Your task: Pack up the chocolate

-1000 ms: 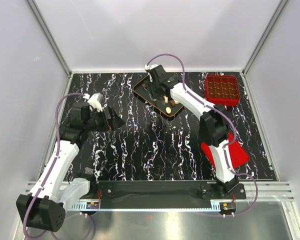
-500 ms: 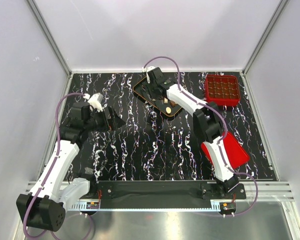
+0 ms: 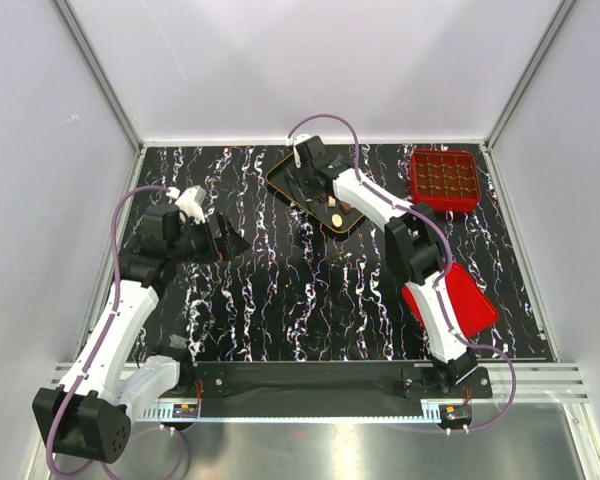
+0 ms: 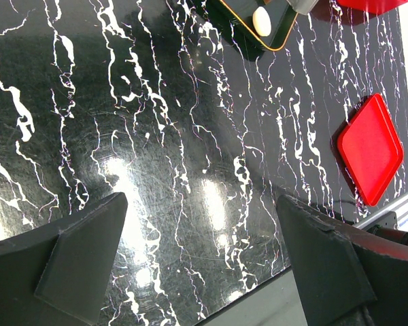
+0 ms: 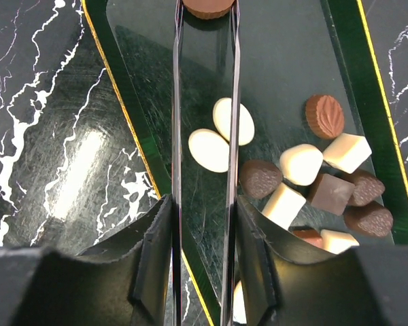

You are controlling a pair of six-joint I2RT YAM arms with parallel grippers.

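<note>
A round light-brown chocolate (image 5: pixel 207 6) is seen at the far end of the black oblong tray (image 5: pixel 126 95), directly between the tips of the right end effector (image 5: pixel 206 9). The two long thin fingers (image 5: pixel 177 102) are set close on either side of it. Whether it is already pressed by them cannot be told, because the piece is cut by the picture edge. This narrow stance is judged to be chosen so that one piece alone is taken and its neighbours are not pushed. Beneath the fingers two cream-white ovals (image 5: pixel 209 149) are lying flat. A loose group of other chocolates (image 5: pixel 326 187) (white squares, dark and brown ridged pieces) is gathered in the near right part of the tray, some touching one another.

The red gridded box (image 3: pixel 445 207) is placed to the right of the tray, well apart from it. Its flat red lid (image 3: pixel 477 302) is laid aside nearer the arm bases, partly hidden by the right arm, so the cells are left uncovered for filling. The left end effector (image 4: pixel 200 200) is held wide open and empty above the bench (image 4: pixel 156 149), away from the work.

The bench is black with white marble veins, and lamp reflections are shown on its gloss. It is enclosed by plain pale walls (image 3: pixel 310 60) in a metal frame.
</note>
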